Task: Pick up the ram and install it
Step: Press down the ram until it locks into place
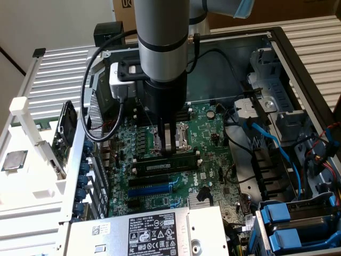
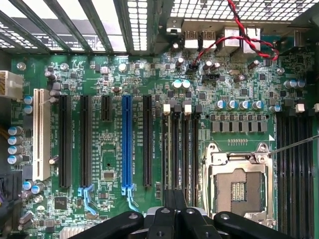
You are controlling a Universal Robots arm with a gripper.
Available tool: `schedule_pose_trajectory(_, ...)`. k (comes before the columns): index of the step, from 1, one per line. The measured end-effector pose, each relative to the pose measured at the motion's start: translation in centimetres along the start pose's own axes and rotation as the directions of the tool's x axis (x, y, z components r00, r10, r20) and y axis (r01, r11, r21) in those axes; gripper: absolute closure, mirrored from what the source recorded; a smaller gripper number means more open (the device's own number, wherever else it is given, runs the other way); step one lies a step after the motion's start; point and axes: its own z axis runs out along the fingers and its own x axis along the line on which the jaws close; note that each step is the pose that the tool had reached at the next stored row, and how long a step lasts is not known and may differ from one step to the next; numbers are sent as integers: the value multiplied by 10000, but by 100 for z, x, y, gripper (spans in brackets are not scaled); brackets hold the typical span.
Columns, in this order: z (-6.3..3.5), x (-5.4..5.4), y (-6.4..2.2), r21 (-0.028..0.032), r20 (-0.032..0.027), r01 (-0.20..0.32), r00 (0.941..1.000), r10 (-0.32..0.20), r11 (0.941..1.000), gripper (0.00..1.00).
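Observation:
The ram (image 1: pixel 160 166), a long green stick with a white label, stands on edge in one of the black memory slots (image 1: pixel 184 172) beside the CPU socket (image 1: pixel 181 136). My gripper (image 1: pixel 169 151) hangs straight down over the ram's middle, its two fingers pressed together, their tips at the stick's top edge. Whether they touch it I cannot tell. In the wrist view the gripper (image 2: pixel 175 199) is shut directly over the row of memory slots (image 2: pixel 180 149), next to the CPU socket (image 2: pixel 239 186).
The motherboard (image 1: pixel 210 154) lies inside an open PC case. A power supply (image 1: pixel 154 232) sits in front, blue drive bays (image 1: pixel 295 224) and cables (image 1: pixel 266 138) on the exterior view's right. A loose CPU (image 1: pixel 13 160) rests outside on the exterior view's left. Blue expansion slot (image 2: pixel 126 144).

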Motion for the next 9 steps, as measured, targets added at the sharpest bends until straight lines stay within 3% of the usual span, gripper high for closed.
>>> schedule_pose_trajectory(9,46,-2,-13,1,2,-1,10000,1,10000,90)
